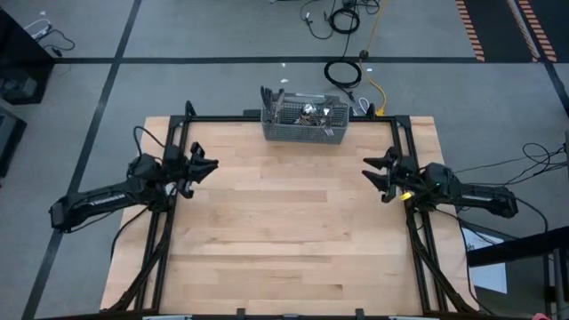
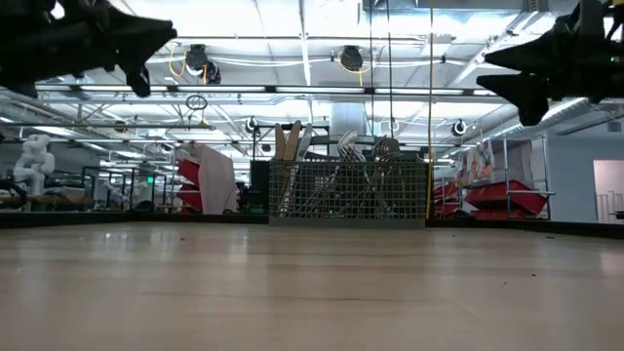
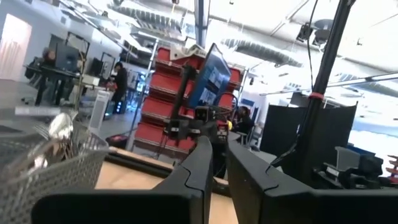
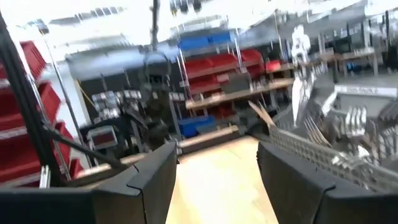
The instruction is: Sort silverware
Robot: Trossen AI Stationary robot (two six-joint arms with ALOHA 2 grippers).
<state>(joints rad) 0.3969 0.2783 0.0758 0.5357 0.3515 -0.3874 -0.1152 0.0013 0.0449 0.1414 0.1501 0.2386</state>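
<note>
Two arms: both are raised above the wooden table (image 1: 284, 240), one at each side edge, with nothing carried by either.
Left gripper (image 1: 206, 166): it is positioned over the table's left edge and pointed toward the middle. In the left wrist view its fingers (image 3: 202, 165) are seen close together, with only a narrow slit between them. Nothing is gripped.
Right gripper (image 1: 377, 174): it is positioned over the table's right edge, facing the left gripper across the table. In the right wrist view its fingers (image 4: 155, 177) are seen spread wide, with bare table visible between them. Nothing is gripped.
Silverware (image 1: 307, 111): all visible pieces are stood upright in the wire-mesh basket (image 1: 304, 132). Fork tines and handles are seen rising above the rim in the low view. The exact count cannot be told.
Basket position: it is placed at the far edge of the table, near the middle of that edge, well apart from both grippers.
Table surface: light wood planks are bordered by a dark metal frame (image 1: 178, 133).
Background: red storage bins (image 3: 168, 106) on shelving are seen beyond the table.
</note>
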